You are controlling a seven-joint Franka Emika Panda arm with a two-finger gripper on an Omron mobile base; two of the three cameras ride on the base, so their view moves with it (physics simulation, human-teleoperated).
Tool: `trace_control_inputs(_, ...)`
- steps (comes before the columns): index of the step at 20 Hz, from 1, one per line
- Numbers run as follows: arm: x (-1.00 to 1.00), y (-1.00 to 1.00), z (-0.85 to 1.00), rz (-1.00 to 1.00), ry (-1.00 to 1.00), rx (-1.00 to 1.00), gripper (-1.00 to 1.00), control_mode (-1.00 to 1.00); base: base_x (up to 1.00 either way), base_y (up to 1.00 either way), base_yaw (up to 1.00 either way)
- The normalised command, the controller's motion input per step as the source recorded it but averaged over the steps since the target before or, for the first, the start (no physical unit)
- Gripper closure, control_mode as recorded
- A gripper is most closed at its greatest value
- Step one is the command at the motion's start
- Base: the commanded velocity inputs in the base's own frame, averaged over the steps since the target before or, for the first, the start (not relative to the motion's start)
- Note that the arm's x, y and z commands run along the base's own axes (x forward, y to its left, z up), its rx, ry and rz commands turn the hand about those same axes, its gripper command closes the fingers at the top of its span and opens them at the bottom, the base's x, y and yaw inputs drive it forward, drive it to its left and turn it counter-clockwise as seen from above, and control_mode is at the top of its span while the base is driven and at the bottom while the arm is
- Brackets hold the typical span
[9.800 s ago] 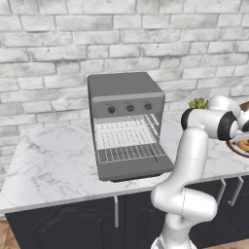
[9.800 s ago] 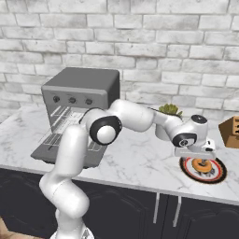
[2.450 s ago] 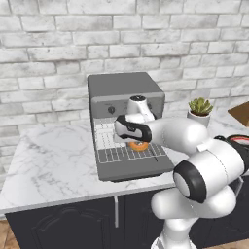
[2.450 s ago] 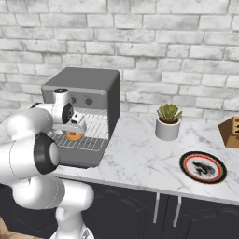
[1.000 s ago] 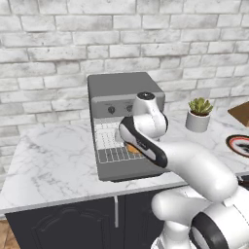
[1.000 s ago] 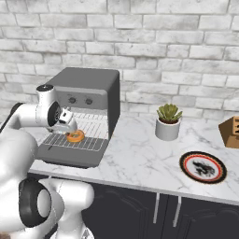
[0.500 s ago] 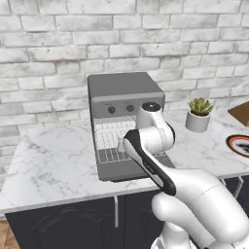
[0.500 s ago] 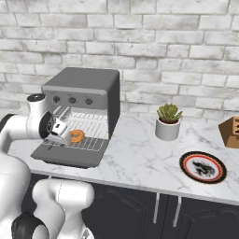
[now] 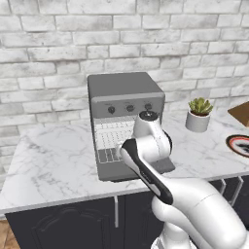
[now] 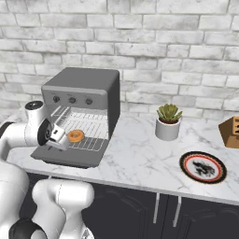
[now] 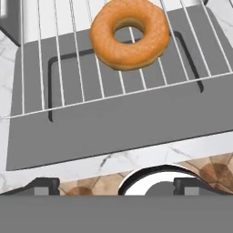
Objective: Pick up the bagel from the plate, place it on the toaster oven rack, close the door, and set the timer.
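Just beyond our spread, empty pincer (image 10: 59, 135), we see the bagel (image 11: 129, 32) resting on the toaster oven rack (image 11: 68, 77) above the lowered door (image 11: 113, 127).

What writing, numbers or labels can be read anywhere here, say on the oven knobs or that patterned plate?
No readable text anywhere.
Toaster oven knobs: no legible numbers or marks around them.
Plate: a dark figure inside a red-and-white rim, no lettering.
Plant pot: plain, unlabelled.

No text, label, brand, number or sign can be read anywhere; the toaster oven (image 10: 80, 100) knobs carry no legible markings.
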Motion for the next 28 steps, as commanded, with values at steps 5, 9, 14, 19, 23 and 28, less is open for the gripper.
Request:
trace_control_inputs(5, 0.17, 0.18, -0.22, 0.0, 0.01, 0.0, -1.0, -1.0, 0.0, 0.0, 0.0)
trace_control_inputs(9, 0.21, 0.19, -0.26, 0.0, 0.03, 0.0, -1.0, -1.0, 0.0, 0.0, 0.0)
trace_control_inputs(14, 0.24, 0.16, -0.24, 0.0, 0.04, 0.0, -1.0, -1.0, 0.0, 0.0, 0.0)
trace_control_inputs(19, 0.23, 0.13, -0.2, 0.0, 0.04, 0.0, -1.0, -1.0, 0.0, 0.0, 0.0)
trace_control_inputs(23, 0.25, 0.11, -0.16, 0.0, 0.04, 0.0, -1.0, -1.0, 0.0, 0.0, 0.0)
trace_control_inputs(28, 0.27, 0.11, -0.15, 0.0, 0.03, 0.0, -1.0, -1.0, 0.0, 0.0, 0.0)
